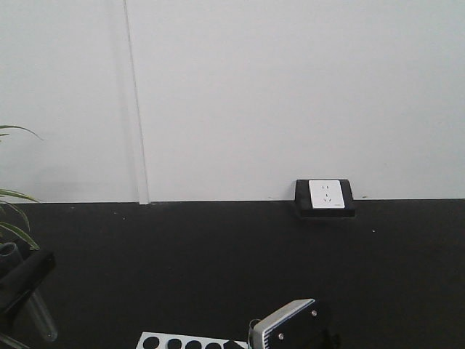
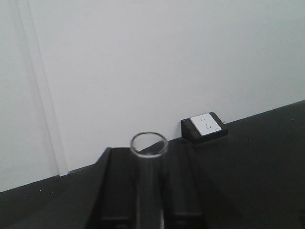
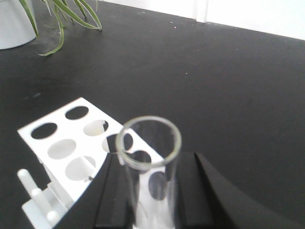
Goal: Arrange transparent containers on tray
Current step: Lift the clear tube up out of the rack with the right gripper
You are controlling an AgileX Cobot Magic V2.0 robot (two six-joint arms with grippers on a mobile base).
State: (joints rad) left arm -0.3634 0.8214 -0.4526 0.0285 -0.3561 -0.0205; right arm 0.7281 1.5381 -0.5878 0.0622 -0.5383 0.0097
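Test tubes sit one in each gripper. The left tube is clamped between the black fingers of the left gripper, its open rim toward the wrist camera. Its lower length is cut off at the frame edge there. The front view shows its rounded end hanging below the gripper, slightly tilted. The right tube is pinched the same way by the right gripper, with its bottom out of sight. Just beyond that gripper, to its left, a white rack with round holes is partly cropped, and what its holes contain is unclear. Farther off are plant leaves and a wall socket.
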